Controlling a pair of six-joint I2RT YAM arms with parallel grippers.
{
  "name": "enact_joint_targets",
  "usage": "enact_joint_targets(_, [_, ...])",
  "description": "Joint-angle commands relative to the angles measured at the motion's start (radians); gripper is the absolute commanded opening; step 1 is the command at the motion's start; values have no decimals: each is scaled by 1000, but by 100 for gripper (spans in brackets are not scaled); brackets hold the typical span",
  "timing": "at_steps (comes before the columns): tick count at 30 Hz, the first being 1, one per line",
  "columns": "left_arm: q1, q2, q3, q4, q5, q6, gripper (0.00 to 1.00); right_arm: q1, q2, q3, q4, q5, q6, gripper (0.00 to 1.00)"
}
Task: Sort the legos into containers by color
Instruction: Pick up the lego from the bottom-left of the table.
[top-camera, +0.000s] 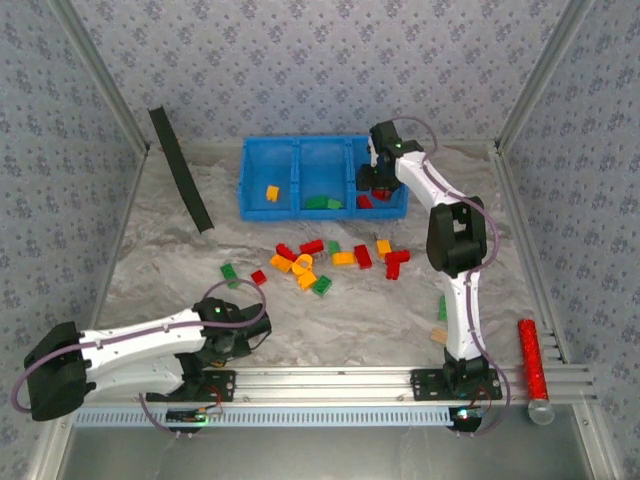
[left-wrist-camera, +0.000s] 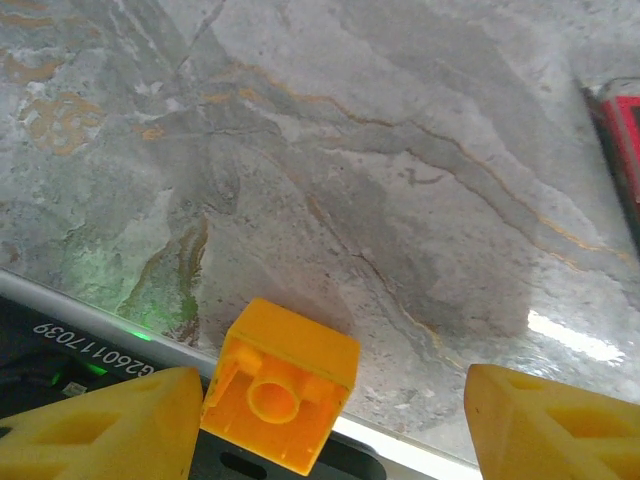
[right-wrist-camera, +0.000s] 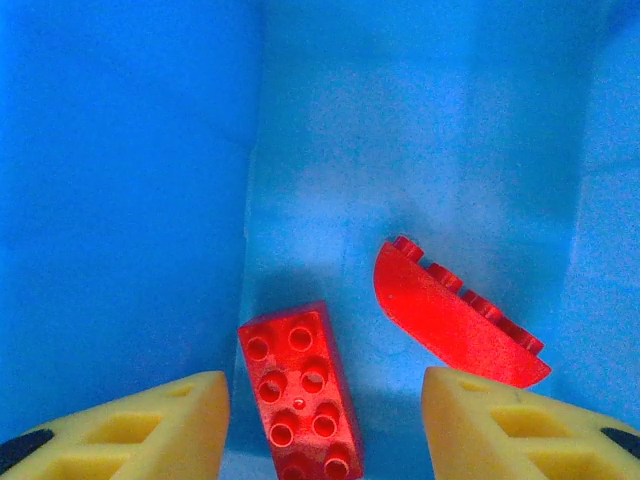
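Note:
The blue bin (top-camera: 300, 141) stands at the back of the table. A yellow brick (top-camera: 271, 192) lies in its left compartment, green ones (top-camera: 324, 202) in the middle. My right gripper (top-camera: 375, 185) hangs open inside the right compartment (right-wrist-camera: 420, 120). Below its spread jaws (right-wrist-camera: 322, 385) a red studded brick (right-wrist-camera: 297, 395) lies loose on the floor, a curved red piece (right-wrist-camera: 450, 315) beside it. My left gripper (left-wrist-camera: 335, 400) is open low by the front rail; an orange brick (left-wrist-camera: 283, 385) rests against its left finger, well apart from the right one. Loose legos (top-camera: 320, 262) are scattered mid-table.
A black strip (top-camera: 180, 170) leans at the back left. A red tube (top-camera: 530, 360) lies at the right edge. A green piece (top-camera: 441, 308) and a tan block (top-camera: 439, 336) sit by the right arm's base. The metal rail (top-camera: 330, 380) runs along the front.

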Motion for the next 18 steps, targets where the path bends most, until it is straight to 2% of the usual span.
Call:
enact_joint_targets(1, [-11, 31, 1, -186, 15, -33, 70, -15, -55, -29, 18, -27, -19, 55])
enact_joint_targets(7, [-11, 47, 3, -145, 41, -53, 65, -34, -89, -59, 32, -40, -28, 54])
enact_joint_targets(12, [-11, 69, -65, 21, 101, -85, 62, -47, -114, -86, 48, -63, -28, 53])
enact_joint_targets(18, [-8, 154, -42, 107, 62, -66, 61, -55, -119, -100, 51, -69, -28, 52])
